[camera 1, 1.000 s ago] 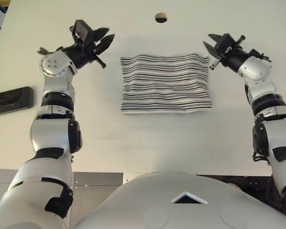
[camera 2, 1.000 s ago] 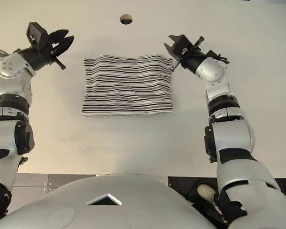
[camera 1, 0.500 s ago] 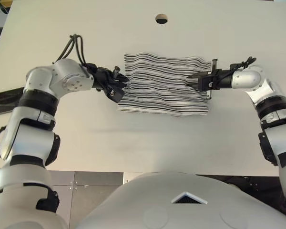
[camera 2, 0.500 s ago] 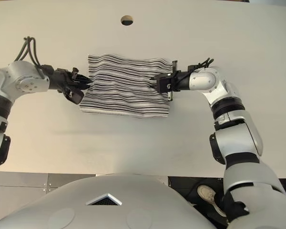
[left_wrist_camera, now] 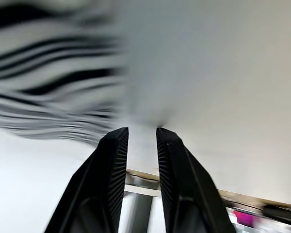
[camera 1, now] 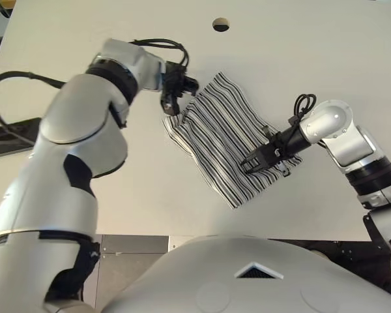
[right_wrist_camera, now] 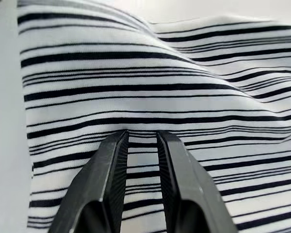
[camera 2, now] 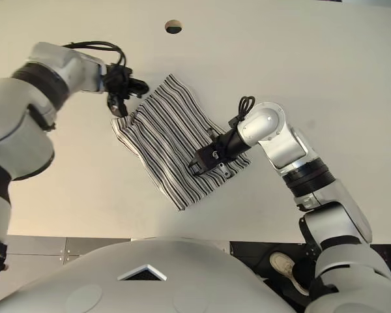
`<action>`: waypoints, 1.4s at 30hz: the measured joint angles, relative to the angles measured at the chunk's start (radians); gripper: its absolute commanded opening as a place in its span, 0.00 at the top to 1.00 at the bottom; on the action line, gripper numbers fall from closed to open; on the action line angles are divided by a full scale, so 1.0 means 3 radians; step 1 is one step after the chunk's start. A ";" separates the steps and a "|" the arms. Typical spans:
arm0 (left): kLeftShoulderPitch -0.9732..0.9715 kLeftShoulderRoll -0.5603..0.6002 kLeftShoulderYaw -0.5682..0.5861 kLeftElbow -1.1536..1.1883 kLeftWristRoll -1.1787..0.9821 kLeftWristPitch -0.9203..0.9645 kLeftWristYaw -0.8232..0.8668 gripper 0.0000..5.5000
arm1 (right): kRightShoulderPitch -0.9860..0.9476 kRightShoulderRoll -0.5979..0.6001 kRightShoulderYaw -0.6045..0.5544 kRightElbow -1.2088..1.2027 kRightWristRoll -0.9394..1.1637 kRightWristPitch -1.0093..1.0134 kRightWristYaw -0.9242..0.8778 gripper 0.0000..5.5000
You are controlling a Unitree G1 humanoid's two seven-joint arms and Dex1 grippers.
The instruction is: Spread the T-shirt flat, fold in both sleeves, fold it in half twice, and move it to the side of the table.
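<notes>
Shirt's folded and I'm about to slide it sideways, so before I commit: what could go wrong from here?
1. The T-shirt lies skewed and rippled by the right gripper, which is part open over its near-right part; dragging may open the folds.
2. The left gripper sits at the far corner, hold unclear; a slip would let the shirt pivot.
3. The near corner lies close to the front edge of the table and could hang over.
</notes>
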 measured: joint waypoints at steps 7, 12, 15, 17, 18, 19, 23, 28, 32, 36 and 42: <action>-0.0002 -0.0060 0.0033 0.0281 -0.0285 0.0386 0.0258 0.81 | 0.0102 0.0060 -0.0234 -0.0177 0.0407 0.0258 -0.0114 0.81; -0.0155 0.0306 0.0460 0.0410 -0.0810 0.0742 0.0047 0.81 | 0.0113 -0.0191 -0.0540 -0.0615 0.1152 0.0922 0.0202 0.81; -0.0112 0.0506 0.0538 0.0445 -0.0938 0.0834 -0.0016 0.81 | -0.0058 0.0026 -0.0548 -0.0471 0.1110 0.0847 0.0062 0.81; 0.0040 0.0569 0.0689 0.0443 -0.1129 0.0791 -0.0016 0.81 | -0.0273 0.0389 -0.0498 -0.0003 0.0815 0.0553 -0.0320 0.81; 0.0133 0.0587 0.0825 0.0441 -0.1306 0.0687 -0.0018 0.81 | -0.0384 0.0605 -0.0453 0.0306 0.0613 0.0356 -0.0563 0.81; 0.0194 0.0593 0.0940 0.0440 -0.1447 0.0603 -0.0025 0.81 | -0.0474 0.0739 -0.0410 0.0543 0.0465 0.0206 -0.0747 0.81; 0.0478 0.0501 0.1603 0.0404 -0.2272 0.0098 -0.0274 0.81 | -0.0829 0.1217 -0.0225 0.1753 -0.0174 -0.0391 -0.1587 0.81; 0.0859 0.0331 0.2493 0.0034 -0.3461 -0.0794 -0.1004 0.81 | -0.1144 0.1526 -0.0026 0.3115 -0.0754 -0.0993 -0.2454 0.81; 0.0931 0.0333 0.2739 -0.0323 -0.3810 -0.0916 -0.1425 0.81 | -0.1335 0.1375 -0.0009 0.3519 -0.0876 -0.1201 -0.2644 0.81; 0.1126 0.0383 0.3027 -0.0939 -0.4317 -0.1012 -0.1930 0.81 | -0.1406 0.0835 -0.0132 0.3734 -0.0889 -0.1220 -0.2667 0.81; 0.1444 0.0454 0.3171 -0.1594 -0.4590 -0.0880 -0.2450 0.81 | -0.1371 0.0642 -0.0278 0.3803 -0.0888 -0.1231 -0.2633 0.81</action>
